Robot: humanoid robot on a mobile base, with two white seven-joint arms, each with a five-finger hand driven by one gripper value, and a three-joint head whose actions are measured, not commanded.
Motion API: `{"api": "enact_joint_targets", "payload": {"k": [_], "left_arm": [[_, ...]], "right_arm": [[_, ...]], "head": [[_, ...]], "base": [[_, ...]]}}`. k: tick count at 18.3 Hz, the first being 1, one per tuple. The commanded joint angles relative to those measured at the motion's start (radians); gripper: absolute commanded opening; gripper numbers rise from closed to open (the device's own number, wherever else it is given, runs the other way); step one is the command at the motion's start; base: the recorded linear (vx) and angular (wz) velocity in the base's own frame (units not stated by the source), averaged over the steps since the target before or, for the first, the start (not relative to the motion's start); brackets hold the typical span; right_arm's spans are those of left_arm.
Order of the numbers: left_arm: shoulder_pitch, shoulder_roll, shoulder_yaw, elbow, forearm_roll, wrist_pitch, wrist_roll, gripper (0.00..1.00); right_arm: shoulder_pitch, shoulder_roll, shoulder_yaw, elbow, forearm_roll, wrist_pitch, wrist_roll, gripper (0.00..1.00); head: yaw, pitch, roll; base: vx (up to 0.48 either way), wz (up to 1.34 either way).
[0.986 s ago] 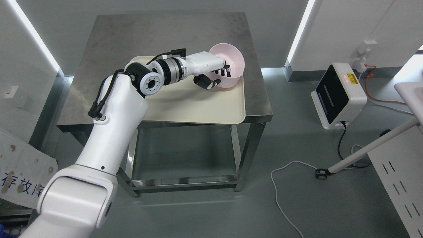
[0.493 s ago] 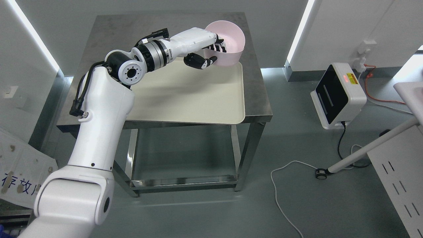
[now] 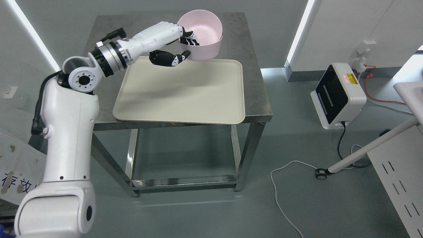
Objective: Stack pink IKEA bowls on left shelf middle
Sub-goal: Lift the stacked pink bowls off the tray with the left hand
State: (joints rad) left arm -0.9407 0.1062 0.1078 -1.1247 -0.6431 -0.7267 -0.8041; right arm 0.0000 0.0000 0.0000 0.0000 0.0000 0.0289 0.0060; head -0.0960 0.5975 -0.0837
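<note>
My left hand grips a pink bowl by its near rim, fingers inside and thumb under the outer wall. The bowl hangs in the air above the back edge of the cream tray, tilted slightly toward me. A second rim line low on its wall suggests two nested bowls, though I cannot tell for sure. The tray lies on the steel table. No shelf is visible in the head view. My right arm does not show.
A white device with a black screen and red light stands on the floor at right, with cables trailing. A white perforated panel and a wheeled leg are at far right. A board with blue writing leans at lower left.
My left hand has lifted the pink bowl off the tray's back right corner and carried it up and to the left. The arm has swung left with it.
</note>
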Motion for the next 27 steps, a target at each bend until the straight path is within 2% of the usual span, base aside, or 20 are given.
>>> {"api": "enact_joint_targets", "payload": {"k": [1, 11, 19, 24, 27], "left_arm": [[0.152, 0.093, 0.184, -0.228, 0.181, -0.017, -0.046, 0.02], [0.157, 0.102, 0.194, -0.241, 0.258, -0.027, -0.058, 0.03], [0.138, 0.105, 0.179, -0.239, 0.25, -0.031, -0.059, 0.03], [0.148, 0.18, 0.182, -0.233, 0.247, -0.022, -0.058, 0.03], [0.148, 0.194, 0.185, -0.233, 0.249, -0.022, -0.058, 0.03]], "right_arm": [[0.029, -0.017, -0.011, -0.034, 0.0, 0.006, 0.0, 1.0], [0.029, -0.017, -0.012, -0.034, 0.0, 0.006, 0.0, 1.0], [0.029, -0.017, -0.012, -0.034, 0.0, 0.005, 0.0, 1.0], [0.029, -0.017, -0.012, -0.034, 0.0, 0.006, 0.0, 1.0], [0.029, -0.017, -0.011, -0.034, 0.0, 0.005, 0.0, 1.0]], "head": [[0.0, 0.0, 0.0], [0.0, 0.0, 0.0], [0.0, 0.0, 0.0], [0.0, 0.0, 0.0], [0.0, 0.0, 0.0]], "base": [[0.0, 0.0], [0.0, 0.0], [-0.021, 0.0], [-0.142, 0.0], [-0.224, -0.02]]}}
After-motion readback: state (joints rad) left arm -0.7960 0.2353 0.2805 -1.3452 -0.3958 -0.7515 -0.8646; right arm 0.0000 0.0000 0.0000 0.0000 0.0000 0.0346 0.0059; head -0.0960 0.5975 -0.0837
